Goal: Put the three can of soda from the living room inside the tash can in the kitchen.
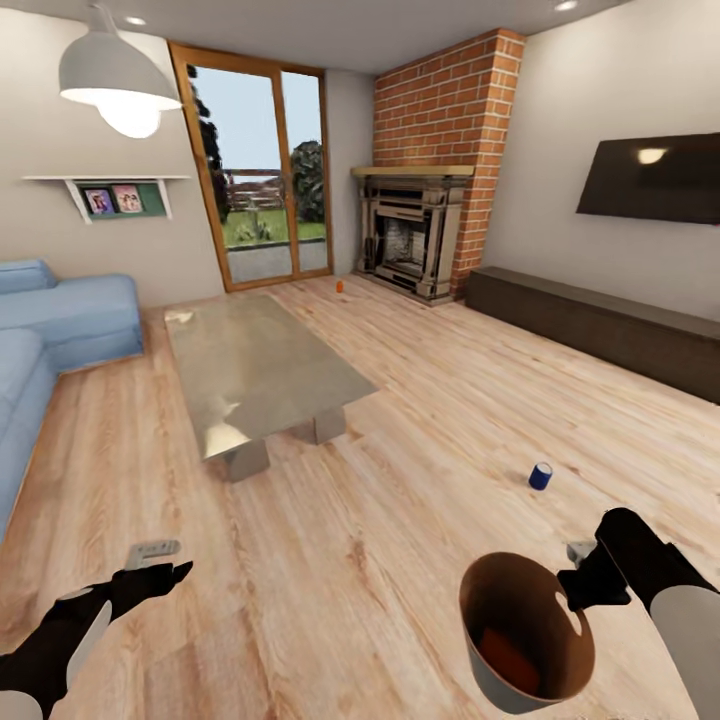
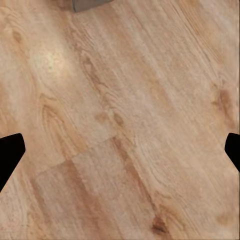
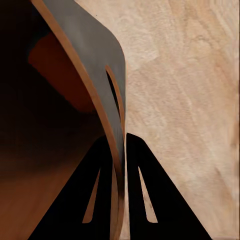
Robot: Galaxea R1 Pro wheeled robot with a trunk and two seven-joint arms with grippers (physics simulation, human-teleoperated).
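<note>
We hold the bin point(image 1: 527, 640) by its rim in the closed right tool point(image 1: 578, 588), left tool point(image 1: 160, 563) open and empty, 1 orange can point(image 1: 510, 655) apparently inside; next, approach the blue can point(image 1: 540, 476) on the floor point(image 1: 420, 400).

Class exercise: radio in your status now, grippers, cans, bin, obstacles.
Right gripper clamped on trash can rim; left gripper open, empty. Blue can on floor ahead, orange can by fireplace. Path clear.

A simulated home living room.
A blue sofa point(image 1: 55, 330) is facing a low grey table point(image 1: 255, 365) on light wood plank floor point(image 1: 400, 420), with a brick fireplace point(image 1: 425, 190), wall television point(image 1: 650, 178), glass patio door point(image 1: 255, 165) and pendant lamp point(image 1: 115, 80) showing domestic furnishing.
</note>
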